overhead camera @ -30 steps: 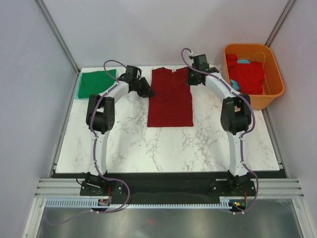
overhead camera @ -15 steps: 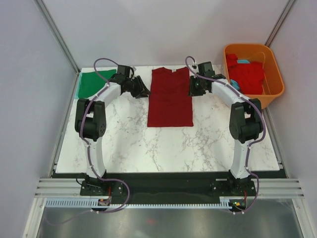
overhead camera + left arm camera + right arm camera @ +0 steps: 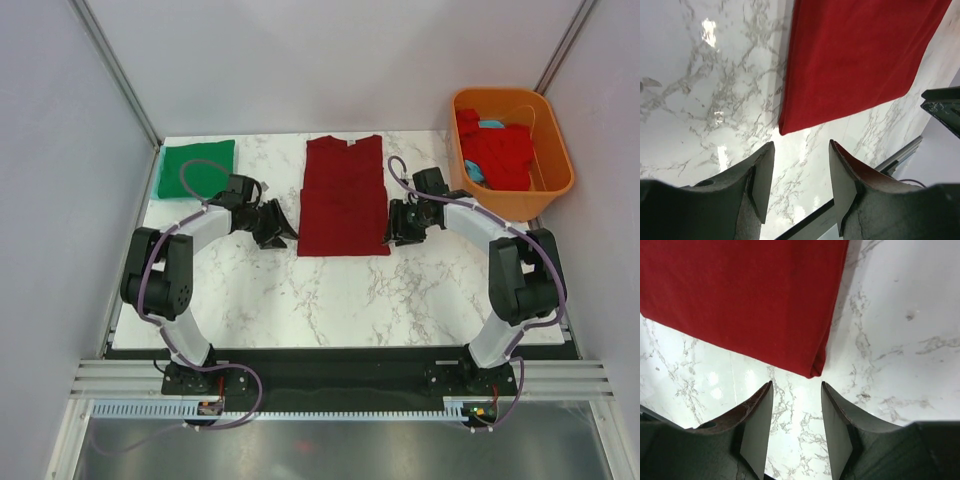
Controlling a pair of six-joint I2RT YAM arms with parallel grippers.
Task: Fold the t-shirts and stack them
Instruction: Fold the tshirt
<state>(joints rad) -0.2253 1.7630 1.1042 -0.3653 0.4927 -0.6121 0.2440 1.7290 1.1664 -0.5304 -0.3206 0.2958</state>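
The maroon shirt lies flat mid-table as a long strip, sleeves already turned in, collar at the far end. The green shirt sits folded at the far left corner of the table. A red shirt and a bit of blue cloth wait in the tub at the far right.

The left gripper and the right gripper flank the maroon shirt's 2 near corners. Both have their jaws parted about halfway and hold nothing. In each wrist view the corner lies just ahead of the gap between the fingers, not yet between them.

The step in hand looks like the cross fold: pinch both near corners and carry them toward the collar.

To do it well:
1. Come in low, so that 1 finger slides under the cloth at each corner. The strip is doubled at its sides, and the grip should take every layer, not just the top one.
2. Bite a little inside each corner. A grip at the very tip may slip out.
3. Close both grippers together and lift evenly, or the near edge will skew.
4. Keep the 2 grippers as far apart as the strip is wide during the carry. Pulling outward would undo the side folds, and drifting inward would bunch the middle.
5. Lay the near edge down square on the far part before letting go.
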